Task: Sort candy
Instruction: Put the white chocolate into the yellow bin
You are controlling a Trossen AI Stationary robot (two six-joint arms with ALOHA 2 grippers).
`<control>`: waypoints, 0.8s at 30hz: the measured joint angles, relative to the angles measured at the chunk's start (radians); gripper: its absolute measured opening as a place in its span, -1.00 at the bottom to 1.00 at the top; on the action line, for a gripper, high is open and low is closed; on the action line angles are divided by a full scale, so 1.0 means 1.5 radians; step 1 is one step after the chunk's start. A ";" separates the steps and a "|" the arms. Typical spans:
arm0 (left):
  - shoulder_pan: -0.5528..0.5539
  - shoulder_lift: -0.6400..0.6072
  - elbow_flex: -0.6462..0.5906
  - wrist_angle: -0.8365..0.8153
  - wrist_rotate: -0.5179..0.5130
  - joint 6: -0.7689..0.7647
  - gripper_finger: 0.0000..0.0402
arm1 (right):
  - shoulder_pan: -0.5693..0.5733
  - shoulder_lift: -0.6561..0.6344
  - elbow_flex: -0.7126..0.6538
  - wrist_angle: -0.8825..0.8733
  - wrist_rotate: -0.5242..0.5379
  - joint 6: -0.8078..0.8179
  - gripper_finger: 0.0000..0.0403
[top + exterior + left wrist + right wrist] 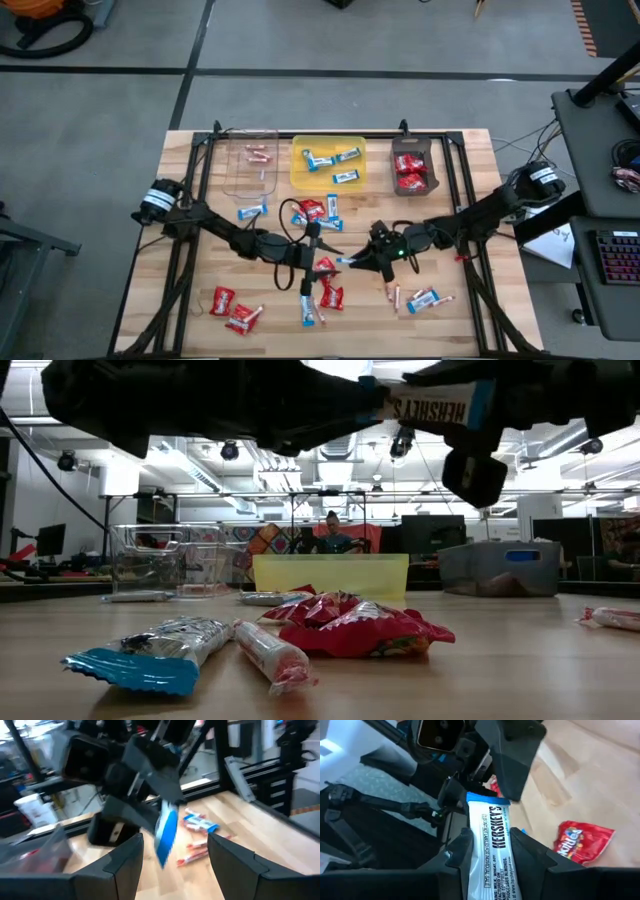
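My right gripper (356, 262) is shut on a blue-and-white candy bar (492, 845) above the middle of the table; the low view shows the bar (440, 405) high over the wood. My left gripper (322, 262) faces it from the table's left, open. The bar's blue free end (166, 835) stands just ahead of the gap between the left fingers (125, 865) and touches neither. Loose candy lies below: red packets (312, 210), blue-and-white bars (423, 299) and thin pinkish sticks (392, 293). My right gripper pinches the bar by its two long edges (470, 855) between its two fingers, at the end nearer its wrist. The fingers come level from the table's right and lie along the bar. The bar sticks out past the fingertips toward my left gripper, lifted clear of the table.
Along the far edge stand a clear tray (250, 165) with pinkish sticks, a yellow tray (328, 140) with blue-and-white bars and a dark tray (413, 150) with red packets. More candy lies near the front left (232, 310) and under the grippers (328, 295).
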 joint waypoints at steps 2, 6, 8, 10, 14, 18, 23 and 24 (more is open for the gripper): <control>0.001 0.010 0.009 -0.002 0.014 -0.002 0.01 | 0.000 0.017 0.015 0.003 -0.002 0.000 -0.48; 0.001 0.026 0.024 -0.003 0.031 -0.004 -0.02 | -0.002 0.038 0.038 -0.004 -0.018 0.000 -0.48; 0.001 0.028 0.026 -0.002 0.033 -0.004 -0.10 | -0.002 0.044 0.040 -0.012 -0.019 0.000 -0.48; 0.001 0.028 0.025 -0.002 0.033 -0.006 -0.22 | -0.002 0.049 0.046 -0.012 -0.021 0.000 -0.48; 0.001 0.027 0.019 0.000 0.033 -0.019 -0.59 | -0.003 0.049 0.044 -0.014 -0.020 0.000 -0.47; 0.002 0.026 0.015 0.001 0.032 -0.032 -0.94 | -0.004 0.047 0.043 -0.015 -0.015 0.001 -0.42; 0.001 0.025 0.012 0.001 0.032 -0.049 -0.92 | -0.006 0.039 0.041 -0.017 -0.016 0.002 -0.22; 0.001 0.024 0.010 0.000 0.033 -0.054 -0.94 | -0.006 0.036 0.041 -0.017 -0.016 -0.001 -0.17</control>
